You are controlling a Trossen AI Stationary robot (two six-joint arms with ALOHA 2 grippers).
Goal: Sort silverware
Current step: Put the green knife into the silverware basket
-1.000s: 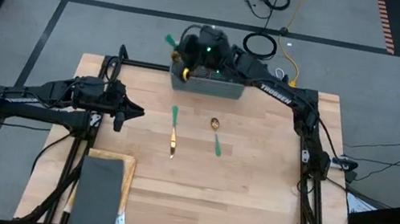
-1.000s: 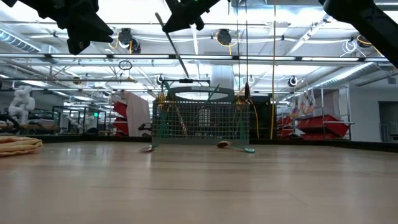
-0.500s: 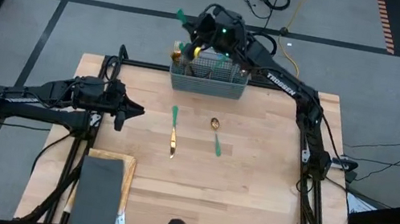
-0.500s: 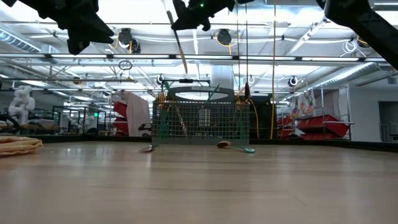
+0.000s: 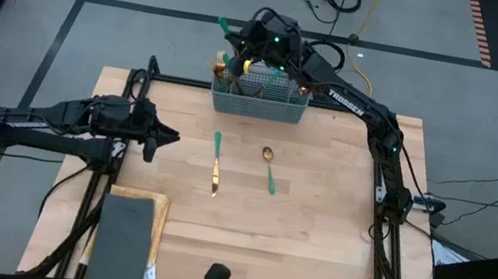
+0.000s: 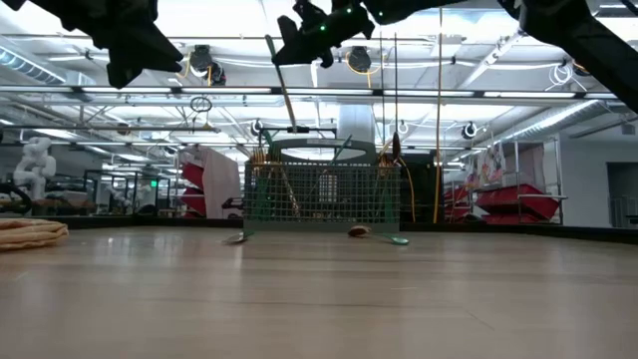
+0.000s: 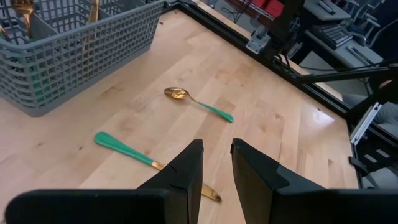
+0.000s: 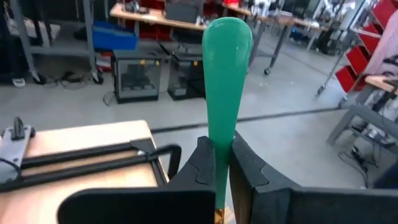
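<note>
From above, the right pincer (image 5: 244, 46) hovers over the grey wire mesh basket (image 5: 258, 104) at the far edge of the pale wooden counter (image 5: 313, 242), clamped on a teal-handled piece of silverware (image 5: 222, 24); several gold-and-teal pieces stand in the basket, while a teal-handled gold knife (image 5: 216, 162) and a teal-handled gold spoon (image 5: 268, 168) lie loose on the boards, so sorting looks well along. The low view shows the held piece (image 6: 282, 82) hanging tilted above the basket (image 6: 321, 191). The left wrist view shows the left pincer (image 7: 216, 163) idle above the knife (image 7: 146, 160), fingers slightly apart, gripping nothing. The right wrist view shows the teal handle (image 8: 225, 74) pinched between closed fingers.
</note>
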